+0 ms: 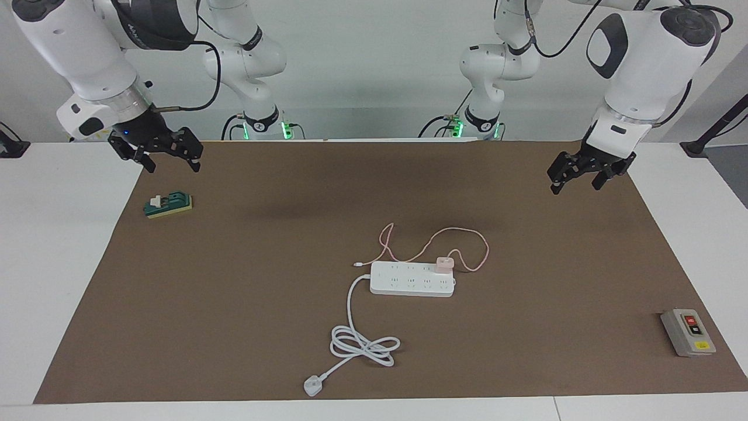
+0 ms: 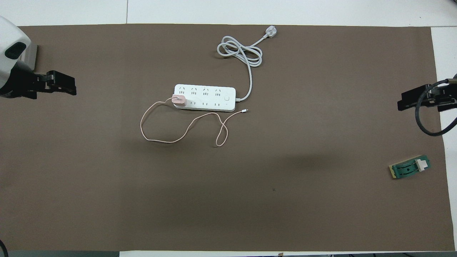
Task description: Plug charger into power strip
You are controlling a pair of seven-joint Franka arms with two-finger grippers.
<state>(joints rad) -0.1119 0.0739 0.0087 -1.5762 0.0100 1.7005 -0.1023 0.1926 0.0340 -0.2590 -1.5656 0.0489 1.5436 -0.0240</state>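
Facing view alone shows grey box [image 1: 688, 332], unobstructed

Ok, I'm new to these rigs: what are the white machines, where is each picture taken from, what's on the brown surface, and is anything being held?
They are two robot arms, each ending in a black two-fingered claw. One picture looks at them from across the table, so they stand at its top; the other looks steeply down from above their own end. The two views are half a turn apart.

On the brown mat lies a white power strip with its cord coiled farther from the robots. A small pink charger sits on the strip at the left arm's end, seemingly plugged in, its thin pink cable looping nearer the robots. A green switch block lies toward the right arm's end and a grey button box toward the left arm's end.

Nothing is held: the left claw and the right claw hang open over the mat's two ends.
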